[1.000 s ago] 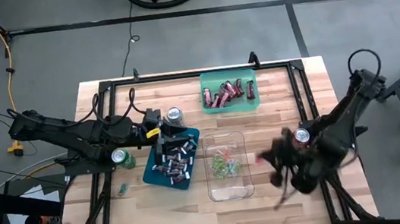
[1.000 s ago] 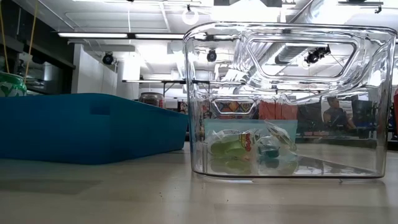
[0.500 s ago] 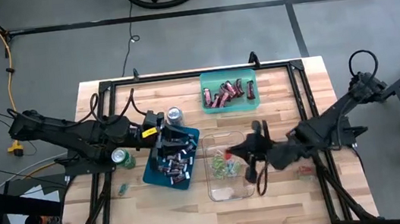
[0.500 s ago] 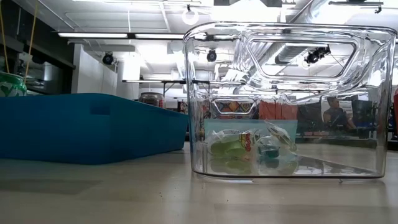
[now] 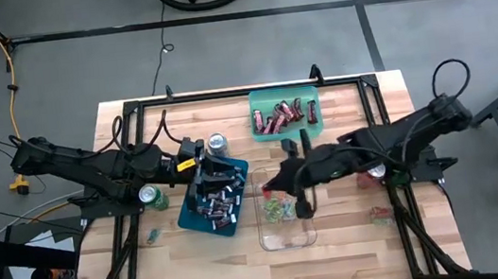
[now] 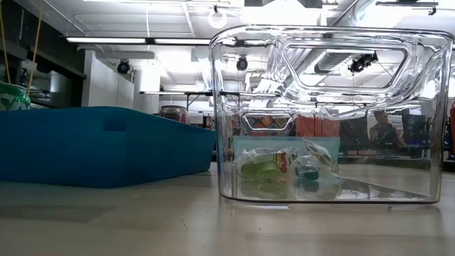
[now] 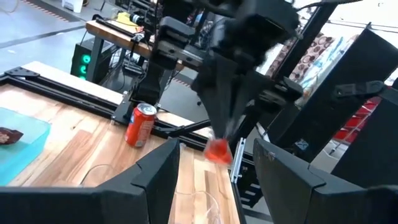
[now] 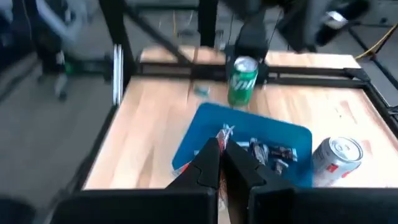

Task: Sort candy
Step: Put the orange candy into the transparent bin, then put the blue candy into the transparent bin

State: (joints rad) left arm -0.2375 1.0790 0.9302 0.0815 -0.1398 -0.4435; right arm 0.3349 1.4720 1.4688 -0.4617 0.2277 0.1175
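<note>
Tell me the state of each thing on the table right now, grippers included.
left gripper: open, empty, over the blue tray
right gripper: shut on a red candy, at the clear bin's rim
clear bin: no lid, some green-wrapped candy inside
blue tray: holds dark mini bars
green tray: holds dark red bars
green can: upright
red can: upright

Green can (image 5: 152, 197) and silver can (image 5: 218, 144) flank blue tray (image 5: 188, 216).

Wooden table (image 5: 357, 241) carries three trays (image 5: 213, 199), cans (image 5: 152, 197).
</note>
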